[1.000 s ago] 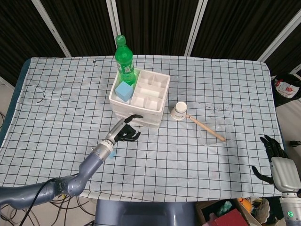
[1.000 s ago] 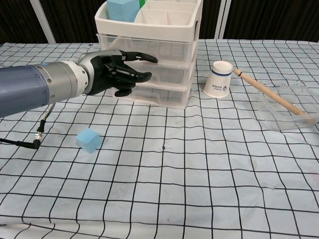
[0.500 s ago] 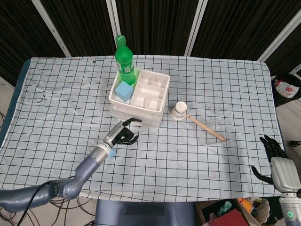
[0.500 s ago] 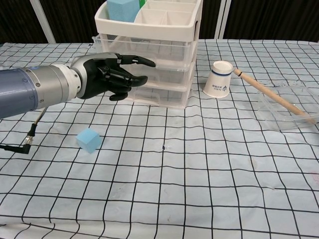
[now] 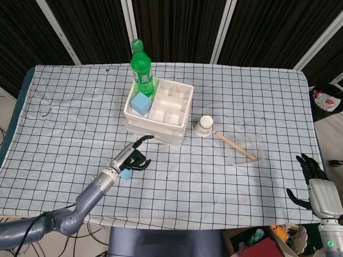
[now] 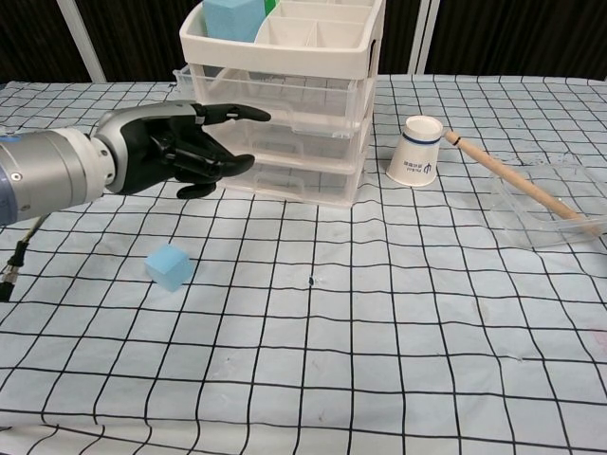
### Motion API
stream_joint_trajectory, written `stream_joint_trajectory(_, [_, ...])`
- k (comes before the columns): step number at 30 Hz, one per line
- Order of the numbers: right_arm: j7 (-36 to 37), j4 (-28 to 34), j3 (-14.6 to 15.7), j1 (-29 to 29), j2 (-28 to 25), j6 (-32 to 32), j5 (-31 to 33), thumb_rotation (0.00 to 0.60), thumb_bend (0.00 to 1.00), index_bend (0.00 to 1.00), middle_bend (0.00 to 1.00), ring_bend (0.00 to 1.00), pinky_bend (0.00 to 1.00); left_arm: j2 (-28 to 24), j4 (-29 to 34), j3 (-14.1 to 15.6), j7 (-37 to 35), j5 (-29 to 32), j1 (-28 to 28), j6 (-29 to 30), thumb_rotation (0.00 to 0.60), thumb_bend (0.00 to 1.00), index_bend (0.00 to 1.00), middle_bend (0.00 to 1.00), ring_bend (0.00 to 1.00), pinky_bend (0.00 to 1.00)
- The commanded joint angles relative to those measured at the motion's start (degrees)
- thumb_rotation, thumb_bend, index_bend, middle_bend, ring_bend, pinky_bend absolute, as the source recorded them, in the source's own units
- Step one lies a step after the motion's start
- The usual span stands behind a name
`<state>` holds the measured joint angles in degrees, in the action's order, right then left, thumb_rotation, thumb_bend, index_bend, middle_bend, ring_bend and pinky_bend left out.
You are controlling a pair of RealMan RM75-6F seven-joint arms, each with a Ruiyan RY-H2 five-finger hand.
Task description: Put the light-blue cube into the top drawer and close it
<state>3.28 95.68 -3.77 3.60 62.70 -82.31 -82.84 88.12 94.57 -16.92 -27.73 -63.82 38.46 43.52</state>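
A light-blue cube lies on the checked cloth in front of the white drawer unit; in the head view this cube peeks out just under my left hand. My left hand hovers above and behind the cube, holding nothing. One finger reaches along the top drawer's front and the others are curled. That drawer seems to stick out slightly. A second blue cube sits in the unit's top tray. My right hand hangs off the table's near right edge with its fingers spread and nothing in it.
A green bottle stands in the drawer unit's top tray. Right of the unit lie a tipped paper cup, a wooden stick and a clear plastic tray.
My left hand has drawn back toward me and to the left, away from the drawer unit. The top drawer's front looks slightly further out. The cube on the cloth and my right hand have not moved.
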Motion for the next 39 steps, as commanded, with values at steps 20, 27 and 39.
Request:
stream_joint_trajectory(20, [0.2, 0.2, 0.1, -0.1, -0.1, 0.0, 0.0, 0.6, 0.25, 0.04, 0.0, 0.0, 0.18, -4.2, 7.8, 2.4, 39.6, -1.9, -0.8, 15.8, 0.6, 0.44, 0.13, 1.0, 0.94, 0.88])
stream_joint_trajectory(27, [0.4, 0.3, 0.0, 0.0, -0.1, 0.3, 0.3, 0.6, 0.25, 0.04, 0.0, 0.0, 0.18, -2.9, 8.8, 0.3, 51.8, 6.4, 2.2, 18.9, 0.6, 0.44, 0.15, 1.0, 0.95, 0.88])
stream_joint_trajectory(39, [0.6, 0.4, 0.0, 0.0, -0.3, 0.4, 0.4, 0.6, 0.25, 0.04, 0.0, 0.0, 0.18, -1.9, 8.4, -1.4, 57.6, 16.7, 5.5, 19.5, 0.6, 0.44, 0.18, 1.0, 0.95, 0.89])
